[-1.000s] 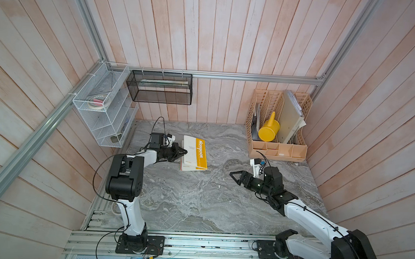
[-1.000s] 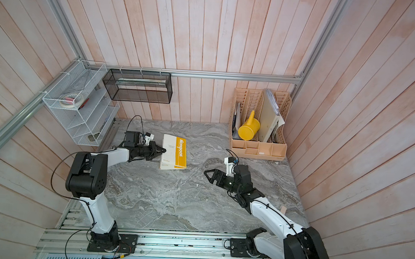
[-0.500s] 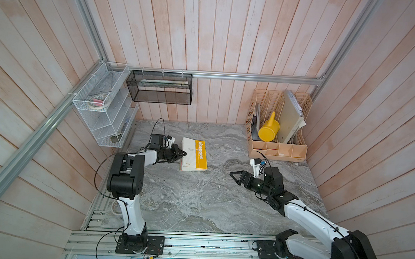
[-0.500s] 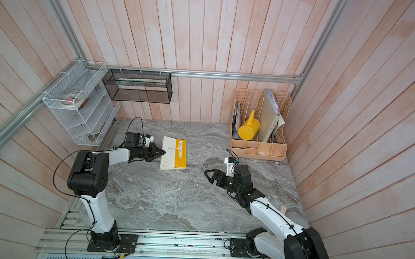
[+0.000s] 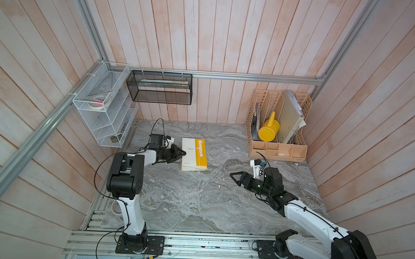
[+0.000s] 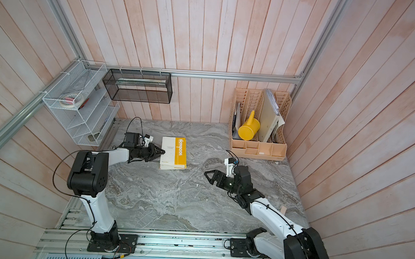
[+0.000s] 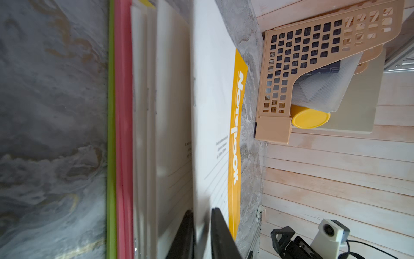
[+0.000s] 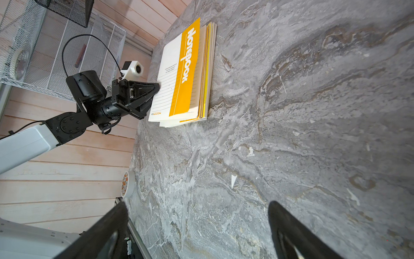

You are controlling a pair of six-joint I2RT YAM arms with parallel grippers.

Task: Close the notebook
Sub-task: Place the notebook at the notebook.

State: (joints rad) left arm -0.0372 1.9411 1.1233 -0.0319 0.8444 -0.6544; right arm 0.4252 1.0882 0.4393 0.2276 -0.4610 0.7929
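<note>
Item 1, left gripper (image 5: pixel 184 153): lies low at the notebook's (image 5: pixel 195 155) free edge, black fingers (image 7: pixel 220 233) one on either face of the front cover (image 8: pixel 171 74), jaws only narrowly apart; whether they pinch the sheet or merely straddle it cannot be told. The edge-on hold suits laying a thin cover flat, judged to be the closing step and all but done. Item 2, notebook: flat on the desk (image 5: pixel 197 203), near the back edge and left of the middle, spine toward the right edge, free edge toward the left edge. The cover is down over the pages, lifted slightly at the straddled edge; cream, yellow, pink and green leaves fan out beneath. The cover is white with ruled lines; a yellow band (image 8: pixel 186 74) along the spine side bears "Notebook" in white; the small print beside it is too small to read. Item 3, right gripper (image 5: pixel 236 179): jaws wide apart, empty, hovering over bare desk toward the right edge, well apart from the notebook, seemingly parked out of the way. Item 4, tan file rack (image 5: pixel 278 149): back right corner, holding folders and a yellow jug (image 5: pixel 266 131). Item 5, tape roll (image 8: pixel 128 183): left edge, toward the front, orange printing unreadable. Wall fittings: white wire shelf (image 5: pixel 98 113), black mesh basket (image 5: pixel 159 87).
</note>
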